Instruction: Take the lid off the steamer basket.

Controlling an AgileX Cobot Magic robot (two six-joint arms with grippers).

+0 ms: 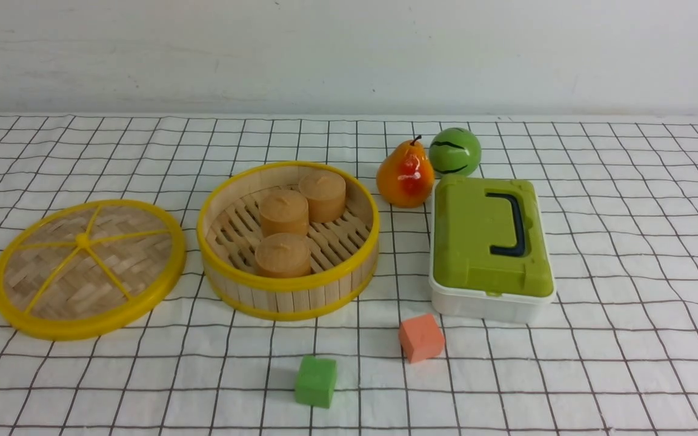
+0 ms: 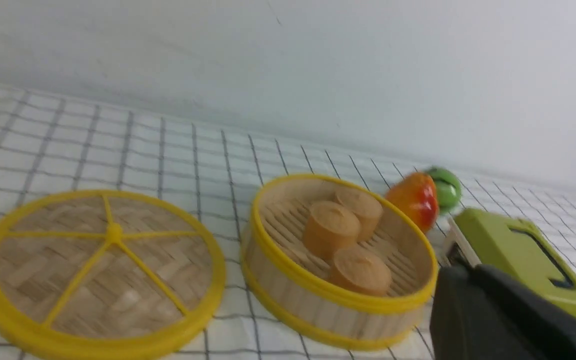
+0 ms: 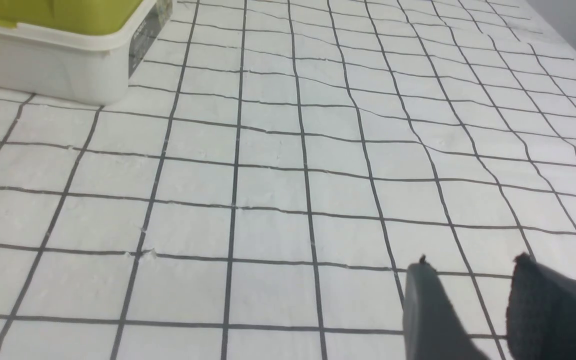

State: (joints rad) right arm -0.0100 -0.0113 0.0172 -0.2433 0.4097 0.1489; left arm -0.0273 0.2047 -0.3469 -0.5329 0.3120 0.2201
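Note:
The lid (image 1: 87, 268), a woven bamboo disc with a yellow rim and spokes, lies flat on the cloth to the left of the steamer basket (image 1: 288, 289). The basket stands open and holds three round tan buns (image 1: 283, 212). Both also show in the left wrist view: the lid (image 2: 99, 272) and the basket (image 2: 338, 305). My left gripper (image 2: 468, 266) is shut and empty; it hangs back from the basket, on the side of the lid. My right gripper (image 3: 473, 262) is open and empty, low over bare cloth. Neither gripper touches the lid or the basket.
A white box with a green lid and dark handle (image 1: 489, 248) stands right of the basket, with a pear (image 1: 405, 175) and a green ball (image 1: 454, 151) behind it. An orange cube (image 1: 421, 337) and a green cube (image 1: 315, 380) lie in front.

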